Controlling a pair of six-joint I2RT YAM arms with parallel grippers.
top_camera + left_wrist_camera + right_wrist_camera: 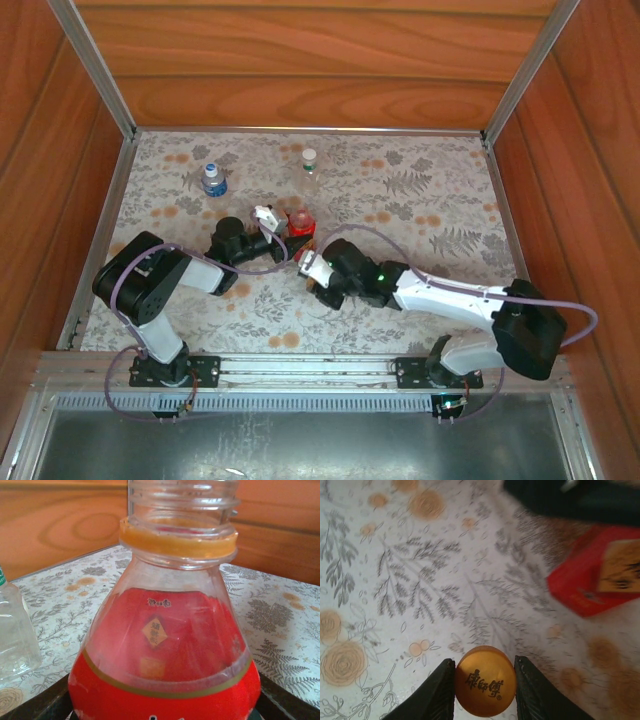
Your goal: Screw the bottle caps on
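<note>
Seen from my left wrist camera, the red bottle point(165, 645) overruns the top and bottom edges, its mouth and base lost. The slim clear bottle point(14, 630) is sliced by the left edge. At the right wrist, the orange cap point(485, 681) keeps its near rim just inside the frame. The red bottle is a blurred block cut off at right, and a dark shape point(580, 500) at the far edge I cannot identify.
</note>
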